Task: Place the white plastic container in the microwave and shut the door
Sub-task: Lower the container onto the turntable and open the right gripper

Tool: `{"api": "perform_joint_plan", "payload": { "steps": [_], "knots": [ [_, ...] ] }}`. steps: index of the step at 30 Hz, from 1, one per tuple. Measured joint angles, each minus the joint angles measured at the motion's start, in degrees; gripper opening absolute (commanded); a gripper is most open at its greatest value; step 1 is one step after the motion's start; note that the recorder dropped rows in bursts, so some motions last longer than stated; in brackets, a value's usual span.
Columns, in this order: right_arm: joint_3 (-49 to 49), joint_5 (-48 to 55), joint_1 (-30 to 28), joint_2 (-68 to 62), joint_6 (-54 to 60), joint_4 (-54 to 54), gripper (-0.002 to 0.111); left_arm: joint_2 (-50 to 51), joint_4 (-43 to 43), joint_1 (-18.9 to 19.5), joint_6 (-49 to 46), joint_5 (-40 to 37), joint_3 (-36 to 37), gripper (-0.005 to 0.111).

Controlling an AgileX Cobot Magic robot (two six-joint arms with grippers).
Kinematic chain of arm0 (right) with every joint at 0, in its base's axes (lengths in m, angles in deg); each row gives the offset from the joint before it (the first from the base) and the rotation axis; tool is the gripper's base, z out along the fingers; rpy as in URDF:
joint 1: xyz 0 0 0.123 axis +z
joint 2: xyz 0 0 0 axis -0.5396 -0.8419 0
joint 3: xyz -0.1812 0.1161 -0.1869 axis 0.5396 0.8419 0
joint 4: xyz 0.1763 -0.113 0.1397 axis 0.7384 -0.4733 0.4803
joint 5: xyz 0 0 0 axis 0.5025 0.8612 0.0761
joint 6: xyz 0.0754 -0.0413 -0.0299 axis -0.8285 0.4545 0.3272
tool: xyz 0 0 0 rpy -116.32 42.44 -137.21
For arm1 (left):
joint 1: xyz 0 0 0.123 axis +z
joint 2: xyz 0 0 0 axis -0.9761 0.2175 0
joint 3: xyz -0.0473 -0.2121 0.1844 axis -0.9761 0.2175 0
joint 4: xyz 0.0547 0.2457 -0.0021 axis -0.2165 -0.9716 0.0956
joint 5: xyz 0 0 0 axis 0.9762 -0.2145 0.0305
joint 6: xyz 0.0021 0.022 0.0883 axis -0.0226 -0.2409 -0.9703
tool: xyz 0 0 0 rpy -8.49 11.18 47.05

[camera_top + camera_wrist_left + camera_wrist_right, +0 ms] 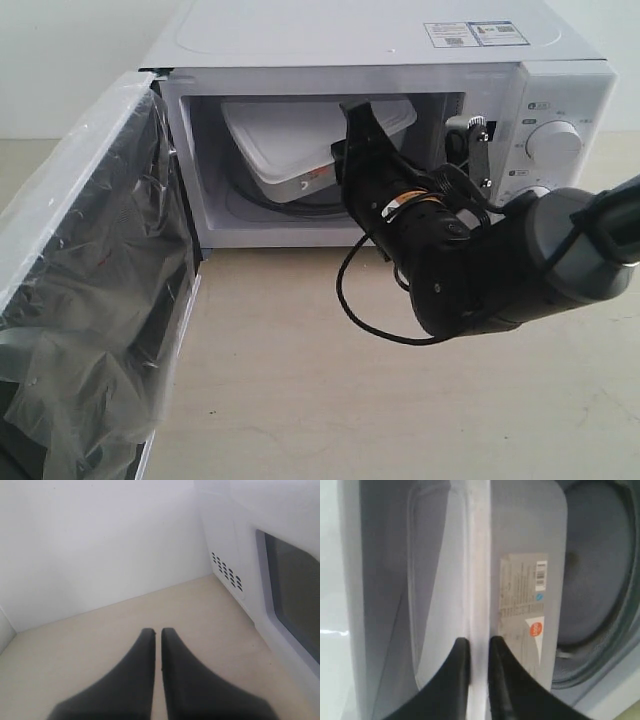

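container: white plastic container (300,145) sits tilted inside microwave (380,50), not yet flat on turntable (600,580) | claw: right gripper (478,642) pinched narrowly on its rim, likely steering it down | door (90,280) swung wide, giving the arm room

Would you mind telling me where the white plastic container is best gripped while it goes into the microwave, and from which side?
By the thin rim on its near edge, coming straight in through the open front of the microwave. The white plastic container is flat, broad and tilted, so only the rim fits between jaws; the right gripper pinches it there.
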State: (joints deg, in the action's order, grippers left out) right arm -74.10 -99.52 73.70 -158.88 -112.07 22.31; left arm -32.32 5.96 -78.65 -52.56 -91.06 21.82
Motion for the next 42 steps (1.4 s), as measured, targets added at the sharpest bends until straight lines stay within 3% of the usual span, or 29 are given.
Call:
{"api": "perform_joint_plan", "payload": {
  "steps": [35, 38, 42],
  "knots": [
    [-2.8, 1.5, 0.1, -2.3, 6.1, 4.9, 0.000, 0.0, 0.0, 0.0, 0.0, 0.0, 0.0, 0.004],
    [-2.8, 1.1, 0.1, -2.4, 6.5, 5.2, 0.007, 0.0, 0.0, 0.0, 0.0, 0.0, 0.0, 0.004],
    [-2.8, 0.2, 0.1, -2.5, 6.6, 5.0, 0.027, 0.0, 0.0, 0.0, 0.0, 0.0, 0.0, 0.004]
  ]
}}
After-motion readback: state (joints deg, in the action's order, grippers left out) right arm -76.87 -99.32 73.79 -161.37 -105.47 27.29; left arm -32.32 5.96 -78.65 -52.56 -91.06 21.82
